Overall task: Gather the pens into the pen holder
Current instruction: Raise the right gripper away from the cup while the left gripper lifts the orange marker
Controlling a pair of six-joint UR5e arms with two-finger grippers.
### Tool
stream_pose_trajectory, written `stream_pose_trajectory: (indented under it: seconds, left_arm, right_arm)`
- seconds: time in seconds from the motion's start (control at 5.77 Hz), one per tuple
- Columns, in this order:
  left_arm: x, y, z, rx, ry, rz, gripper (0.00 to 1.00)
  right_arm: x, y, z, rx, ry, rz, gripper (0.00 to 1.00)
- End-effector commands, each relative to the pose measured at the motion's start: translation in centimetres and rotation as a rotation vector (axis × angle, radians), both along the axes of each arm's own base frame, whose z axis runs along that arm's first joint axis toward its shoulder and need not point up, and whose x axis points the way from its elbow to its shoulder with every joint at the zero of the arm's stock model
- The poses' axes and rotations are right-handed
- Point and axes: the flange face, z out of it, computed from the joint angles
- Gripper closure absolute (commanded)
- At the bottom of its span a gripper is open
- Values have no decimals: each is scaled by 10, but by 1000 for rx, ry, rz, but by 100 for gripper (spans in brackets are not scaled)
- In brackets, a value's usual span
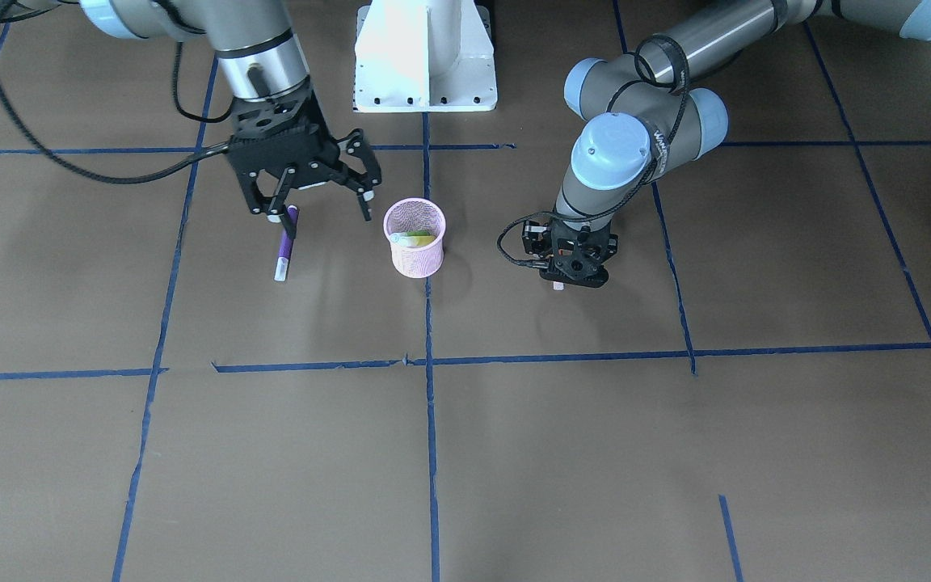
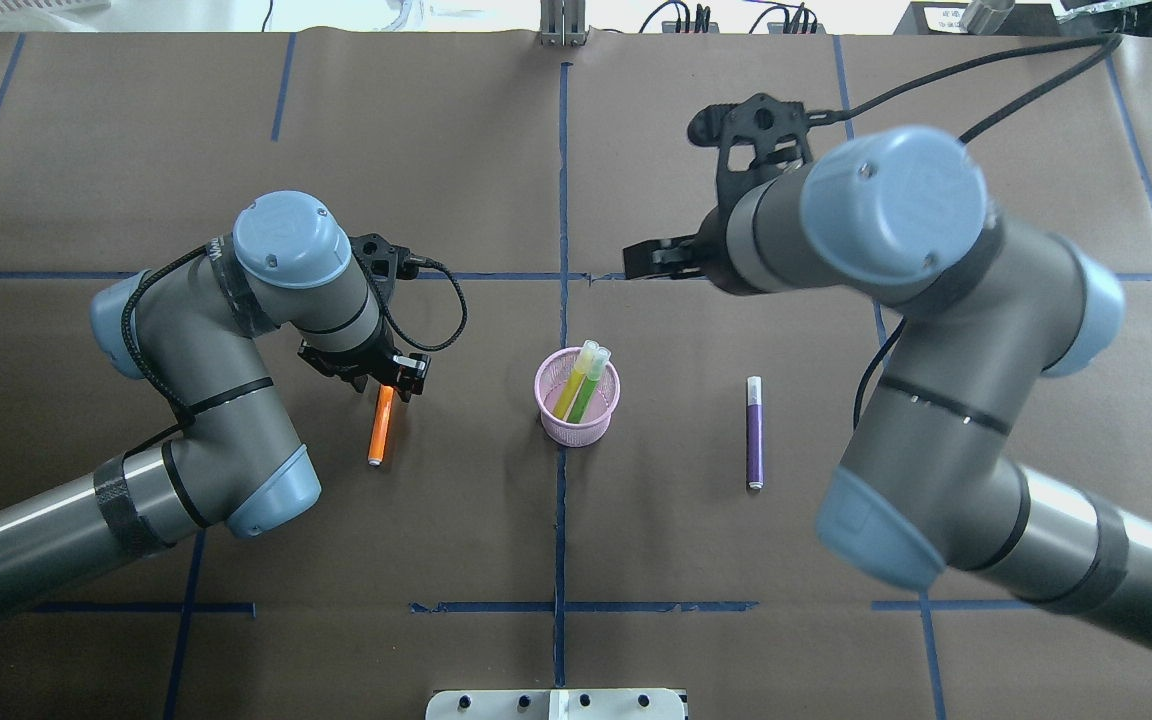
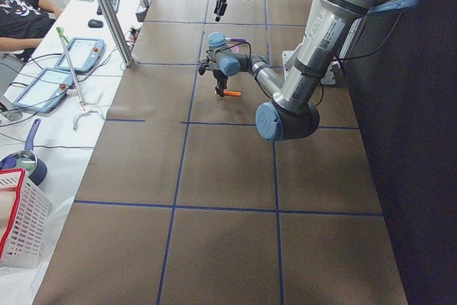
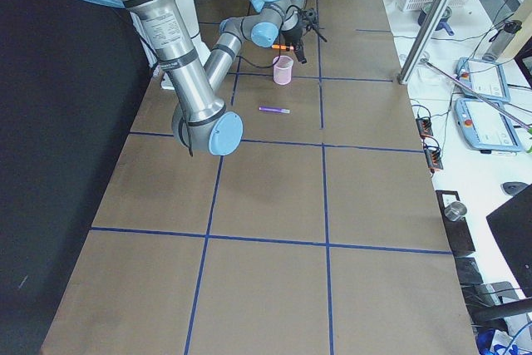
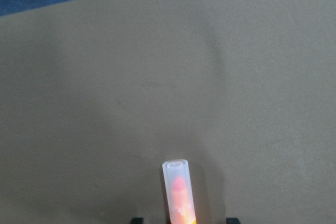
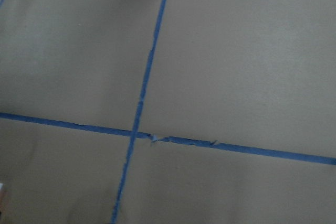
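The pink mesh pen holder (image 2: 577, 405) stands mid-table and holds a yellow pen (image 2: 576, 378) and a green pen (image 2: 591, 385); it also shows in the front view (image 1: 414, 242). An orange pen (image 2: 380, 430) lies flat to the robot's left of it. My left gripper (image 2: 381, 385) is low over that pen's far end. In the left wrist view the pale cap (image 5: 177, 192) lies between the two fingertips, which stand apart from it. A purple pen (image 1: 285, 242) lies flat on the other side (image 2: 754, 432). My right gripper (image 1: 322, 212) hangs open and empty high up, beyond it.
The white robot base (image 1: 425, 56) stands at the table's robot side. Blue tape lines (image 1: 431, 364) cross the brown table top. Beyond the table's far edge a side bench carries tablets (image 3: 82, 53) and a red-rimmed basket (image 3: 18, 226).
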Motion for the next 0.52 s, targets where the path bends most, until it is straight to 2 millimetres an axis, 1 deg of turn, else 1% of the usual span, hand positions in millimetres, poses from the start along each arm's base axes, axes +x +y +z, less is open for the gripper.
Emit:
stream_pose_trajectory:
  seconds: [0.0,0.17,0.35]
  left_arm:
    - [0,0,0,0,0,0,60]
    - [0,0,1,0,-1,1,76]
    - [0,0,2,-1,-2,1,76]
  right_arm:
    - [30,-20,18,-69,68,-90,0]
    - [31,-22,18,-69,70,-89,0]
    - [32,-22,18,-68,69,-87,0]
